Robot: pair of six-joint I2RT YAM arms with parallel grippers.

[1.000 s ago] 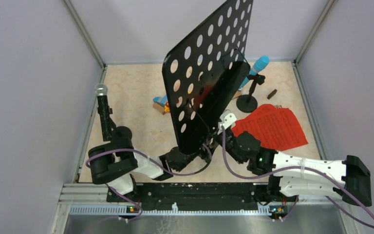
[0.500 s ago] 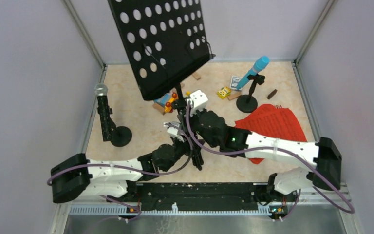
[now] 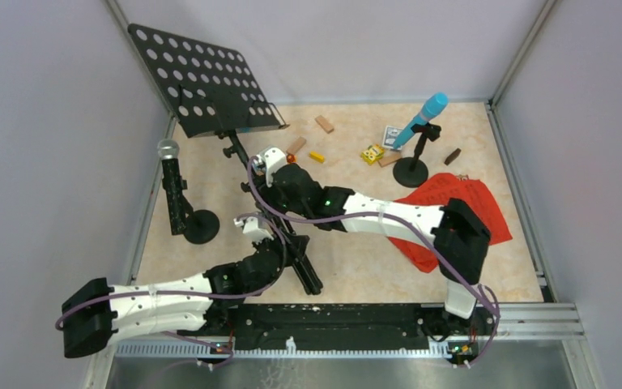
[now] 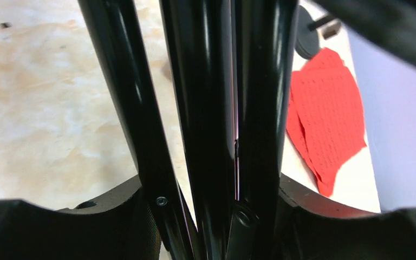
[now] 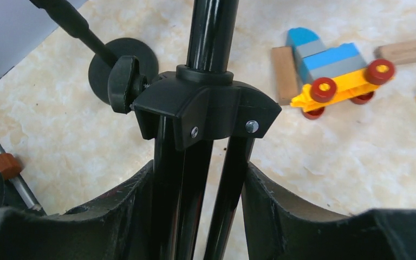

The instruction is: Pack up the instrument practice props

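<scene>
Tipped music desk (image 3: 206, 85) low toward far-left corner, upright before; clamping tripod legs (image 5: 165, 173) below hub (image 5: 206, 105) with right hand (image 5: 200, 216), seemingly lower with left hand (image 4: 214, 227)

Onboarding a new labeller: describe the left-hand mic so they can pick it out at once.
Along the left wall, nearer the arms than the hole-punched music desk, the silver-headed microphone stands in a black round-based holder. Its silver head and black body set it apart from the blue microphone far right.
</scene>
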